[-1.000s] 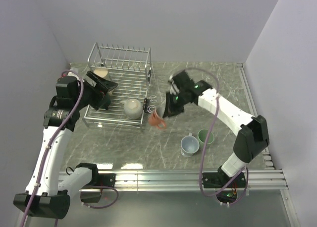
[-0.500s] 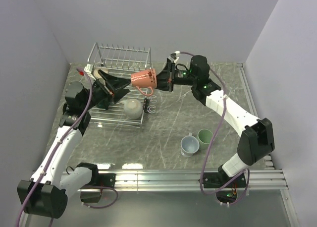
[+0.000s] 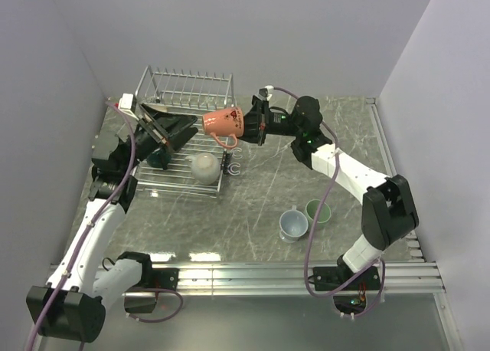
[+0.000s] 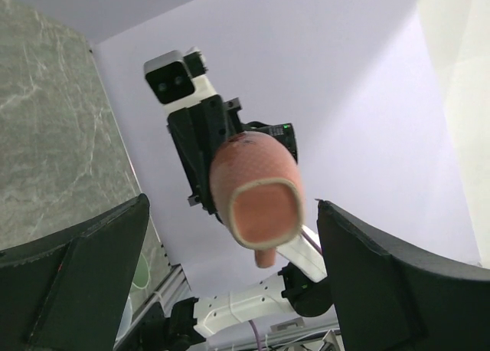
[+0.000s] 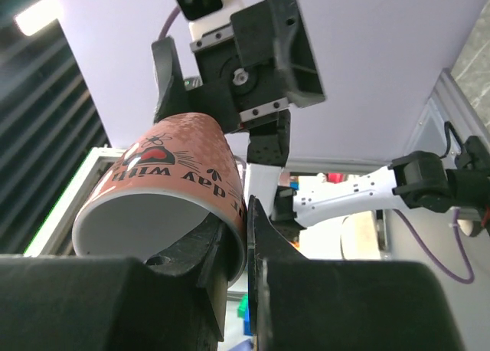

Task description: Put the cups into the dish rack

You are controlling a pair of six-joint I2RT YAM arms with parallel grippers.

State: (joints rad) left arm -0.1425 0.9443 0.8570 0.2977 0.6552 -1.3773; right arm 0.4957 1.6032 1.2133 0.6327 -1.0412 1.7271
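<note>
My right gripper (image 3: 249, 126) is shut on the rim of the red-brown mug (image 3: 223, 123), one finger inside the white interior, and holds it sideways in the air above the dish rack's (image 3: 184, 84) right end. The right wrist view shows that grip (image 5: 249, 213) on the mug (image 5: 172, 171). My left gripper (image 3: 191, 127) is open and empty, raised over the rack, its fingers pointing at the mug's base. In the left wrist view the mug's base (image 4: 256, 186) hangs between the spread fingers (image 4: 76, 282). A cream mug (image 3: 204, 167) sits in the rack.
A light blue-grey cup (image 3: 293, 224) and a pale green cup (image 3: 318, 211) stand on the marble table right of centre. Grey walls close in the left, back and right. A metal rail (image 3: 268, 274) runs along the near edge.
My right arm has lifted the red-brown mug from beside the rack up and left, turning it sideways. My left arm has risen and swung its open gripper towards the mug.
</note>
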